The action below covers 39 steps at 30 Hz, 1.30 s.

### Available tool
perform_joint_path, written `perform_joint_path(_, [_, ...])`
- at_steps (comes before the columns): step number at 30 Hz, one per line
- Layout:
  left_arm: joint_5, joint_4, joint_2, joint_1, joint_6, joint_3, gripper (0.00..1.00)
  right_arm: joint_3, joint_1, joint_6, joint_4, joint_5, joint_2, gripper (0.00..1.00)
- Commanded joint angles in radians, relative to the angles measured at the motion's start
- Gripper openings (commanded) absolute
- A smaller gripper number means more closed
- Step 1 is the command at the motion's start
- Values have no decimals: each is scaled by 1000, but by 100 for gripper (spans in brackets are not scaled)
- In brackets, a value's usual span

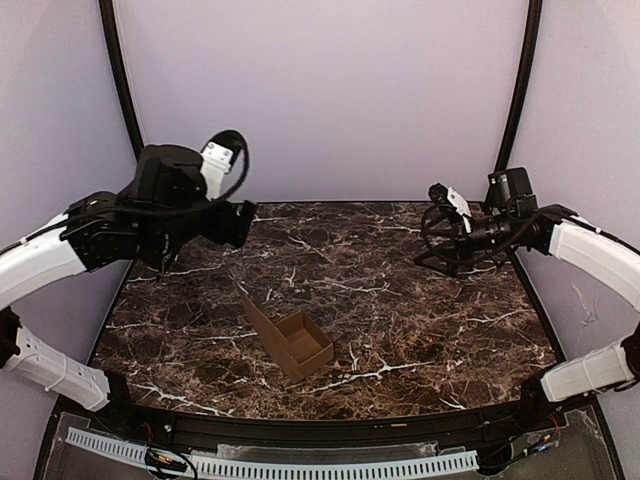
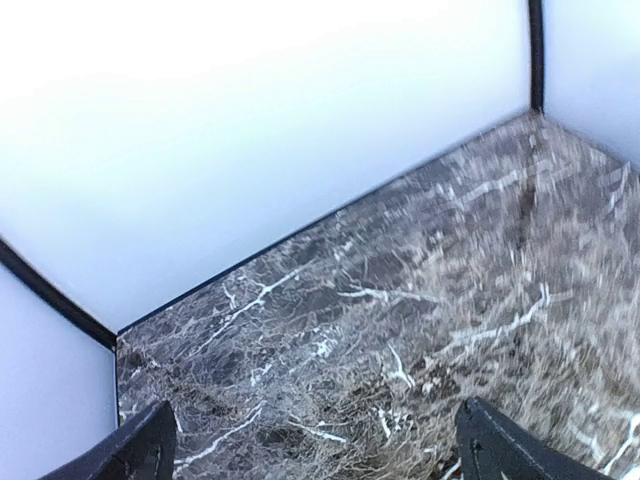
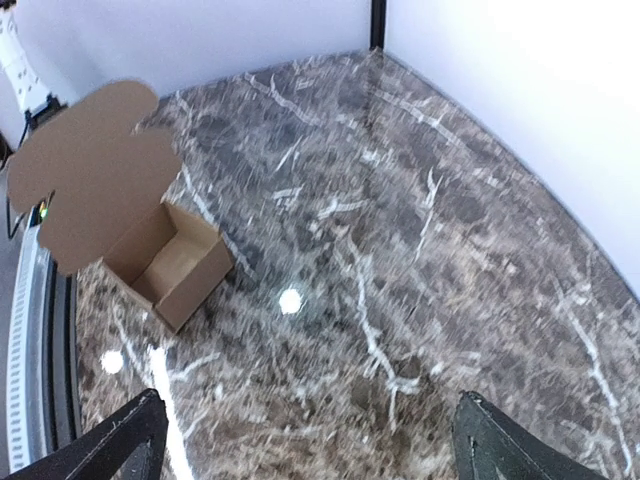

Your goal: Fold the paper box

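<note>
Hovering L gripper (image 2: pixel 315 452) wide apart, empty | R gripper (image 3: pixel 305 440) wide apart, empty | paper box (image 1: pixel 300 345) on table (image 1: pixel 420 300), lid up, untouched

The paper box (image 1: pixel 300 345) is plain brown cardboard. Beneath it, the tabletop (image 1: pixel 420 310) is dark brown marble with white veins. The walls (image 1: pixel 320 100) around it are pale lilac.
</note>
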Motion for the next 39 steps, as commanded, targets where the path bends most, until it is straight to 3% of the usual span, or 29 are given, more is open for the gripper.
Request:
perform_joint_path(1, [-111,122,-129,2,-206,-140,99,4,-6,172,266,-13,60,99])
perform_joint_path(3, [-101,-12,-151,-1,-276,-138,99,61,15,109,222,-116,149,99])
perform_joint_path(5, [-51,-102,-181,-1,-359,-169,96,159,93,44,143,-77,254,92])
perform_joint_path(7, [86,-128,-250,-2,-386,-222,89,293,182,-54,22,-21,381,78])
perform_joint_path(10, [113,-109,-328,-2,-444,-303,83,464,295,-110,-63,43,553,59])
perform_joint_path(19, [143,-103,-438,-2,-509,-379,75,813,532,-241,-207,237,881,57])
perform_joint_path(24, [151,-104,-463,-1,-509,-388,74,895,584,-310,-280,276,978,54])
perform_joint_path(28, [146,-102,-478,-2,-510,-394,74,929,622,-340,-321,309,1034,47])
perform_joint_path(34, [138,-100,-477,-1,-498,-392,73,958,641,-323,-348,385,1064,22])
perform_joint_path(39, [120,-81,-457,-1,-474,-382,73,899,611,-217,-321,425,993,5])
